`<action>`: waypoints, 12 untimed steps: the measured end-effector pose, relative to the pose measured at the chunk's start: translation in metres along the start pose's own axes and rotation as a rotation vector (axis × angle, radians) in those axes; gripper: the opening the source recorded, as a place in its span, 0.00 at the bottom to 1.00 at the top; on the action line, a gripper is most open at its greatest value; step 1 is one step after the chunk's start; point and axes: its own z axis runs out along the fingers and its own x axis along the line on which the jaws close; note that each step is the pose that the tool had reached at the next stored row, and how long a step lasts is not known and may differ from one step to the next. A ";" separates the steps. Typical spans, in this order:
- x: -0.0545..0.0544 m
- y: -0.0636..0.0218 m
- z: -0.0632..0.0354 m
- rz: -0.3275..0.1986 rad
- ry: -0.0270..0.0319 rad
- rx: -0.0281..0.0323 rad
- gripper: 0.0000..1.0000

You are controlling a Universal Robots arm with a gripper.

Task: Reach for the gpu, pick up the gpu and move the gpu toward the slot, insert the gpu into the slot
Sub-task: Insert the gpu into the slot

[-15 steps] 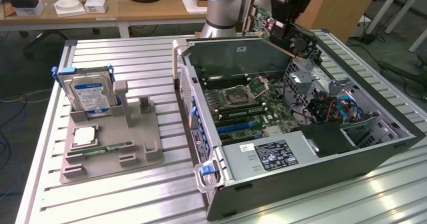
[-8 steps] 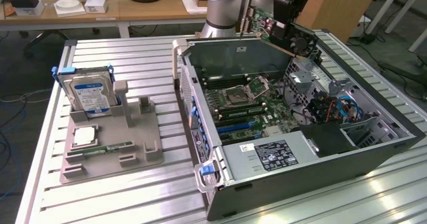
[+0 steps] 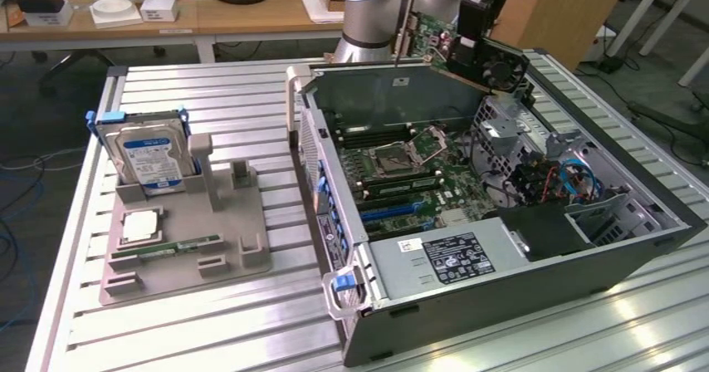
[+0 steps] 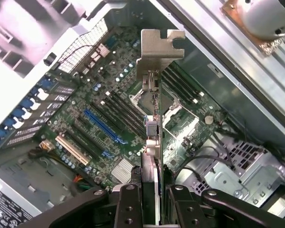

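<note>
My gripper (image 3: 479, 19) hangs above the back wall of the open computer case (image 3: 620, 247), shut on the gpu (image 3: 487, 63). The gpu is a green card with a black fan, held tilted in the air above the case. In the wrist view the gpu (image 4: 152, 142) runs edge-on out from between my fingers (image 4: 128, 199), and its silver end bracket (image 4: 160, 47) is at the far end. It hovers over the motherboard (image 4: 190, 118), apart from it. The blue slot (image 4: 102, 124) lies on the board to one side of the card, and shows as blue slots (image 3: 393, 212) in the exterior view.
A grey holder tray (image 3: 183, 256) on the exterior view's left carries a blue-labelled hard drive (image 3: 149, 152), a memory stick (image 3: 166, 247) and a small square chip (image 3: 142, 225). The power supply (image 3: 443, 260) and cables (image 3: 565, 181) sit inside the case. The table is ribbed metal (image 3: 222, 330).
</note>
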 end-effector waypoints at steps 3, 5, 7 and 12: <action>0.000 0.0000 0.0001 -0.049 0.0004 -0.0019 0.27; 0.000 0.0000 0.0002 -0.080 0.0006 -0.0030 0.27; 0.000 0.0000 0.0002 -0.106 0.0010 -0.0039 0.27; 0.000 0.0000 0.0006 -0.167 0.0013 -0.0063 0.27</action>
